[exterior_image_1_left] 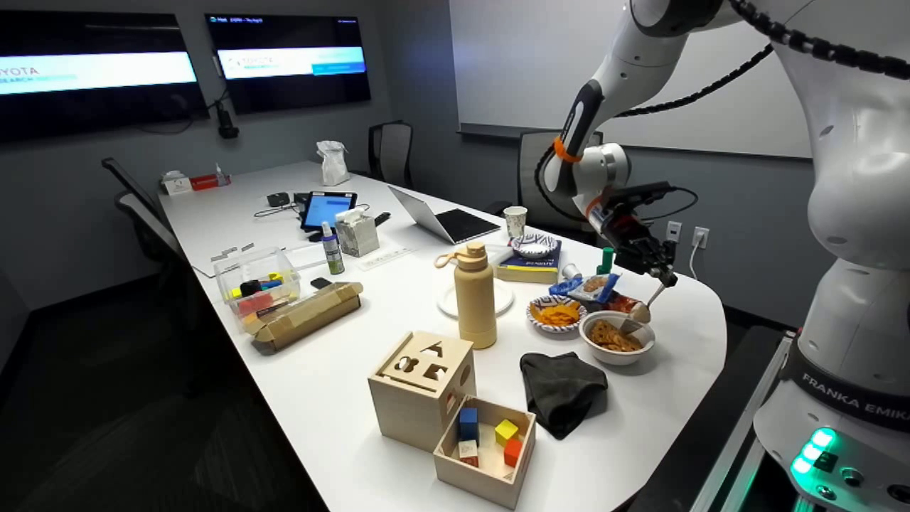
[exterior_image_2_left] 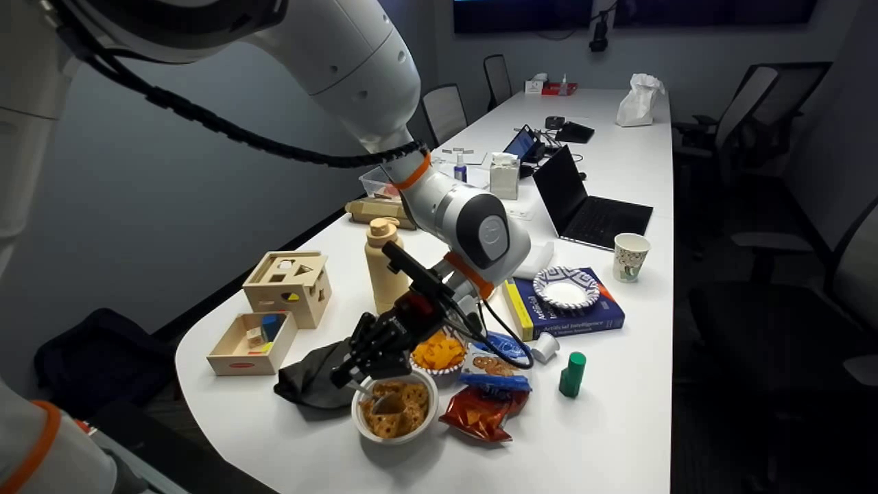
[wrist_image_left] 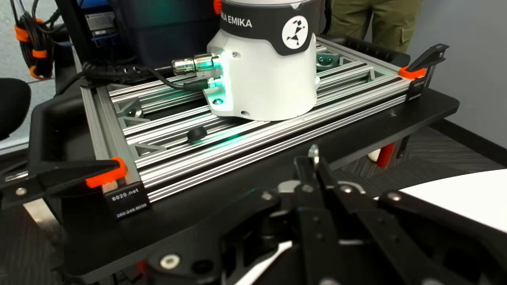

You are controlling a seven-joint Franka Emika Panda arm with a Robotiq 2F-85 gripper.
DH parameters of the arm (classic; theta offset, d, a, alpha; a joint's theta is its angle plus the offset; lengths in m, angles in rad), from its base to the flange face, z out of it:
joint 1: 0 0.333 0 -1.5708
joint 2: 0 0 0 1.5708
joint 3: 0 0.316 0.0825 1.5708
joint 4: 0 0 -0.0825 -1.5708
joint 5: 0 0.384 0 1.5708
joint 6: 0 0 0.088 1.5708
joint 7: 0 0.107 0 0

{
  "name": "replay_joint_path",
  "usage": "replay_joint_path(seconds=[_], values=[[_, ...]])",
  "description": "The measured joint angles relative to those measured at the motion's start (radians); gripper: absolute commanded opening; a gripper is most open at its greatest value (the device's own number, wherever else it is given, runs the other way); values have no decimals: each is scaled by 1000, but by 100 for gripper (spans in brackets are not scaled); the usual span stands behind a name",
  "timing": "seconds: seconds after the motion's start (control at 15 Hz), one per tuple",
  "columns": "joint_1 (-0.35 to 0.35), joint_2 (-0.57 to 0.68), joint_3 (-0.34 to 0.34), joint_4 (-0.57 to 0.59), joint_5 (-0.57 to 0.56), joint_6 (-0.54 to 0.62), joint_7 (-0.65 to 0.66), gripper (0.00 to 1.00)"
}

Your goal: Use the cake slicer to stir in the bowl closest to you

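I'm pinching a silver utensil in my claw, jaws pressing nearly together on it. The utensil's lower end is resting among orange-brown food in the pale bowl. Bowl is sitting on the white desk, near its rounded end, between black cloth and red snack bag.

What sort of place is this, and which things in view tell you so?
Probably an office meeting room: a long white table, two wall-mounted screens and an open laptop point that way.
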Motion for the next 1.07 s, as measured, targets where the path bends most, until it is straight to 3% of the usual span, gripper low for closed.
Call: replay_joint_path(seconds=[0.47,1.07], values=[[-30,-5,4,18,0,0,-134,1],[-6,0,64,93,1,0,-107,1]])
